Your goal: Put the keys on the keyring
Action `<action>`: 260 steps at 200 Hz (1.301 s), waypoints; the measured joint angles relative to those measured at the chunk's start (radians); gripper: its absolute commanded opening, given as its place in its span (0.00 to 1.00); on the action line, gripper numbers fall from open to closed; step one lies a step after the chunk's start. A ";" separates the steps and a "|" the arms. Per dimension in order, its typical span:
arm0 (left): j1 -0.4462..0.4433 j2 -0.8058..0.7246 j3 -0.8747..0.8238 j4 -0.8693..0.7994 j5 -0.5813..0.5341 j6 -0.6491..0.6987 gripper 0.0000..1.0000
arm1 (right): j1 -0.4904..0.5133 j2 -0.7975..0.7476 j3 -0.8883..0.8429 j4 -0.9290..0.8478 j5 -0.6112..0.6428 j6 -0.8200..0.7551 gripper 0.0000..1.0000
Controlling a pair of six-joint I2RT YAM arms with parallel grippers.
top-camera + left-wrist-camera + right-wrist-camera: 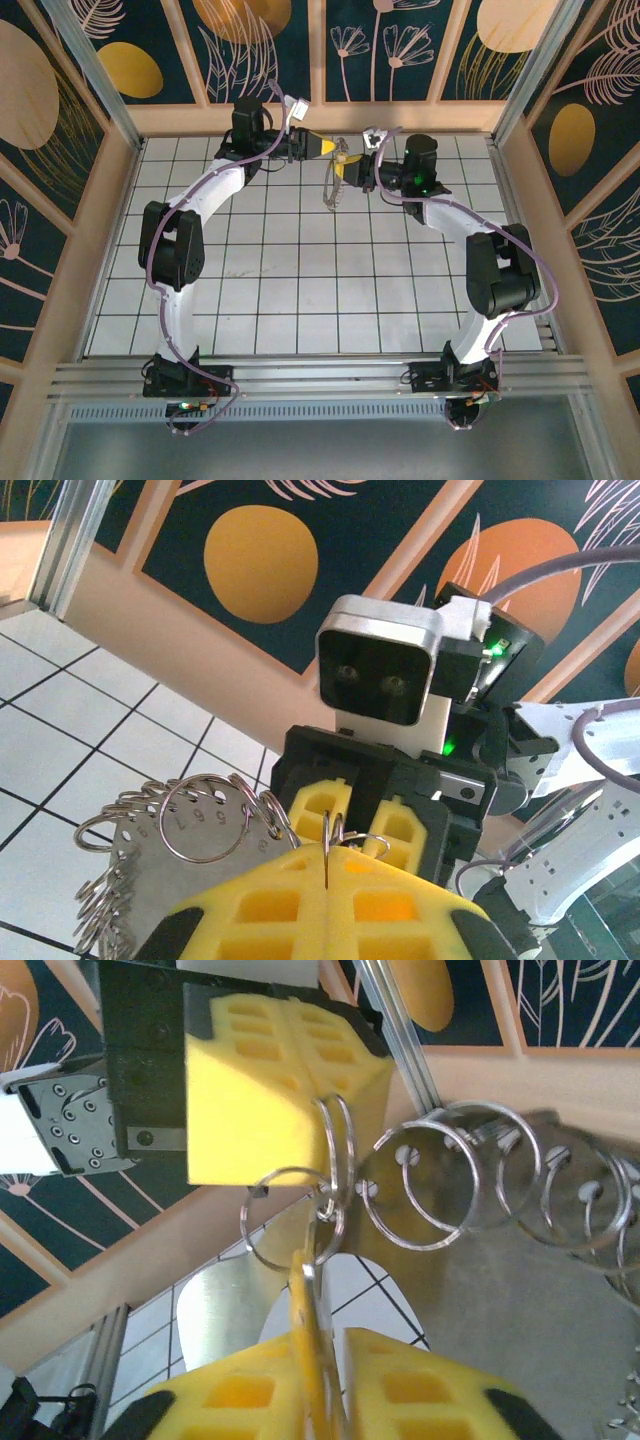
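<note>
Left gripper (327, 872) clamps the keyring (327, 1145); right gripper (320, 1348), nearly closed, pinches a key (303, 1295) just beneath. Threading looks unfinished.

stamped digits, perhaps 667, on metal plate (150, 875)

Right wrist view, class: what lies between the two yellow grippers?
Linked split rings span that gap, one end pinched by the left gripper, a key by the right gripper; right wrist view.
</note>
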 measured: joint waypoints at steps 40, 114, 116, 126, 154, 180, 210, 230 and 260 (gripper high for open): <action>0.000 0.000 0.003 -0.003 -0.001 0.002 0.00 | -0.001 0.000 -0.010 0.017 -0.006 0.009 0.00; 0.000 0.000 0.003 0.002 -0.017 -0.003 0.00 | 0.000 0.000 -0.019 0.063 -0.026 0.045 0.00; 0.000 0.000 0.003 0.002 -0.018 -0.003 0.00 | 0.000 0.000 -0.019 0.063 -0.027 0.045 0.00; -0.001 0.000 0.003 0.005 -0.019 -0.008 0.00 | 0.000 0.000 -0.023 0.067 -0.026 0.049 0.00; -0.005 0.000 0.003 0.016 -0.025 -0.019 0.00 | 0.000 0.000 -0.037 0.087 -0.027 0.056 0.00; -0.010 0.000 0.003 0.018 -0.026 -0.031 0.00 | 0.000 0.000 -0.058 0.116 -0.025 0.072 0.00; -0.011 0.000 0.003 0.030 -0.027 -0.047 0.00 | 0.003 0.006 -0.062 0.143 -0.025 0.084 0.00; -0.011 0.000 0.003 0.039 -0.027 -0.060 0.00 | 0.009 0.021 -0.061 0.162 -0.024 0.092 0.00; -0.011 0.000 0.000 0.068 -0.034 -0.082 0.00 | 0.027 0.050 -0.037 0.171 -0.025 0.105 0.00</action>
